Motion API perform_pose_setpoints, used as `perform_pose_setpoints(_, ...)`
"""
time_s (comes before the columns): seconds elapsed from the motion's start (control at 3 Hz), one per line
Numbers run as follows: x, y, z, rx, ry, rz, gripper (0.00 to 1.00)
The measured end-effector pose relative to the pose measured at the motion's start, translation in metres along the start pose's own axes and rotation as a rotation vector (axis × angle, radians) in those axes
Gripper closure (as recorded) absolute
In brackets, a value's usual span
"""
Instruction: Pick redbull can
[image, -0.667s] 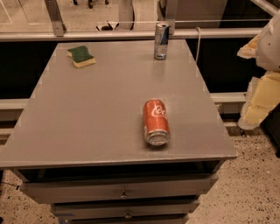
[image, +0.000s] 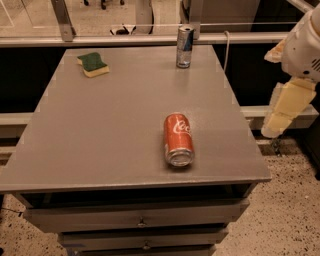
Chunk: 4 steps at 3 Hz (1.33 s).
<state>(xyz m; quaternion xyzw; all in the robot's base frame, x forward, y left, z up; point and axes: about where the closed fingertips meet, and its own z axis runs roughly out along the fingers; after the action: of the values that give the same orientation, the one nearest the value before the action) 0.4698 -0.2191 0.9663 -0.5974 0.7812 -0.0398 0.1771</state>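
The redbull can is slim, silver and blue, and stands upright at the far edge of the grey table, right of centre. My gripper, pale cream below a white arm, hangs in the air off the table's right side. It is well to the right of the can and nearer the camera, and it holds nothing.
A red Coca-Cola can lies on its side near the table's front right. A green and yellow sponge sits at the far left. A rail runs behind the table. Drawers are below its front edge. Speckled floor is at the right.
My gripper has shifted slightly to the left, toward the table's right edge. The cans and the sponge have not moved.
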Motion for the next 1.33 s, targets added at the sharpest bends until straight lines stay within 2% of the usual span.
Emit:
perform_pose_setpoints(0.33, -0.004, -0.041, 0.016, 0.056, -0.052, 0.012, 0.00)
perform_pose_setpoints(0.67, -0.005, -0.121, 0.020, 0.168, -0.245, 0.074, 0.00)
perform_pose_setpoints(1.0, -0.016, -0.165, 0.017, 0.218, -0.406, 0.107, 0.00)
perform_pose_setpoints(1.33, -0.042, -0.194, 0.032, 0.200, -0.591, 0.152, 0.00)
